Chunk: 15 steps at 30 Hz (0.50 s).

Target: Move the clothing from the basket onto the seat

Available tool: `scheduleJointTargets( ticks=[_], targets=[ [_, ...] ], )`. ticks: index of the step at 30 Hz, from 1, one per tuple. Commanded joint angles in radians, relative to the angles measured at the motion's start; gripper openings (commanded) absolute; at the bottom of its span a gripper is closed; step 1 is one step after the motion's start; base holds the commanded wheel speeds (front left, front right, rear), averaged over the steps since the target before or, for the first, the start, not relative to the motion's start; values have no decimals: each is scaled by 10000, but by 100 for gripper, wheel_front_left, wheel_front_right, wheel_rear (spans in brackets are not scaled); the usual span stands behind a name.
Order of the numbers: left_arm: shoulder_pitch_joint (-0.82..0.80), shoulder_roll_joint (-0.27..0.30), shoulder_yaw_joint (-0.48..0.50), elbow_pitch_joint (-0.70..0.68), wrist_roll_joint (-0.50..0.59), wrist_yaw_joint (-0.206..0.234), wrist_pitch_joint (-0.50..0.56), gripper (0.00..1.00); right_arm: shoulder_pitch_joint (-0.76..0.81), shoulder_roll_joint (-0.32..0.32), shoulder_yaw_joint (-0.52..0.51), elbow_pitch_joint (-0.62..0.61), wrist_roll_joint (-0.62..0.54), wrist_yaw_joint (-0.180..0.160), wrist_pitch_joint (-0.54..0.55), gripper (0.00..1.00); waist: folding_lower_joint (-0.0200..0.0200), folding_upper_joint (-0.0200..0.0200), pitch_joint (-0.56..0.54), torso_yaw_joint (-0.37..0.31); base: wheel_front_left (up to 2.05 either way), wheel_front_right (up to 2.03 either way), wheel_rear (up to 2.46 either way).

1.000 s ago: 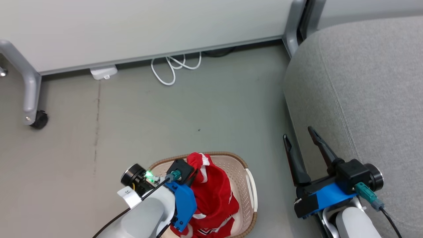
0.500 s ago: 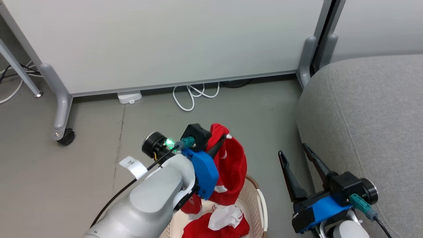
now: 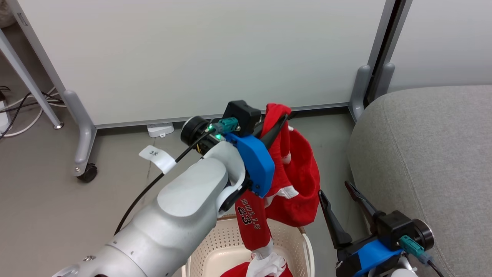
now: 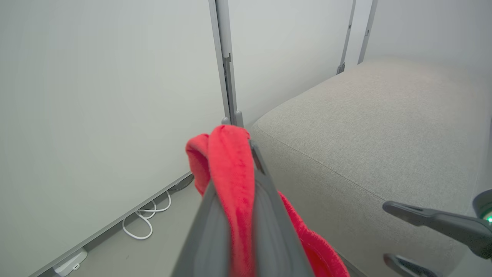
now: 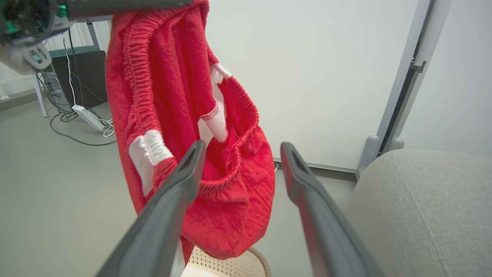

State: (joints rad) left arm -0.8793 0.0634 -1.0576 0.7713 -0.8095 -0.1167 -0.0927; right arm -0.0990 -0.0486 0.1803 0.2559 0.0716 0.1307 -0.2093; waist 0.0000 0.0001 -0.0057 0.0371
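Observation:
My left gripper (image 3: 282, 115) is shut on the clothing (image 3: 300, 169), a red garment with white trim and the numerals 23. It hangs from the fingers above the cream basket (image 3: 226, 238), its lowest end reaching inside. In the left wrist view the red fabric (image 4: 226, 161) is pinched between my closed fingers (image 4: 269, 215). More red and white clothing (image 3: 265, 265) lies in the basket. The grey seat (image 3: 430, 154) stands to the right. My right gripper (image 3: 334, 188) is open and empty, low between basket and seat. In its wrist view only the right part of the hanging garment (image 5: 173, 77) shows between the fingers.
A white partition panel stands behind on grey feet with a caster (image 3: 87, 173). A white power adapter (image 3: 159, 130) lies at its base, and a looped white cable (image 4: 142, 223) runs along the floor. More cables (image 3: 15, 111) lie at the far left.
My left gripper has risen and moved right, lifting the red garment out of the basket. The head camera has tilted up. The right gripper stays open.

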Motion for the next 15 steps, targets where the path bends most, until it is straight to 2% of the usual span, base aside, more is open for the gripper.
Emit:
scheduleJointTargets(
  ticks=[1, 15],
  targets=[
    [-175, 2, 36, -55, -5, 71, 18, 0, 112, -32, 23, -56, 23, 1, 34, 100, 0, -1, -20, 3, 0, 0, 0],
    [-457, -102, -88, -490, -197, 234, 40, 0, 66, -32, 466, -302, 26, 1, 255, 100, 0, -1, -123, 5, 0, 0, 0]
  ],
)
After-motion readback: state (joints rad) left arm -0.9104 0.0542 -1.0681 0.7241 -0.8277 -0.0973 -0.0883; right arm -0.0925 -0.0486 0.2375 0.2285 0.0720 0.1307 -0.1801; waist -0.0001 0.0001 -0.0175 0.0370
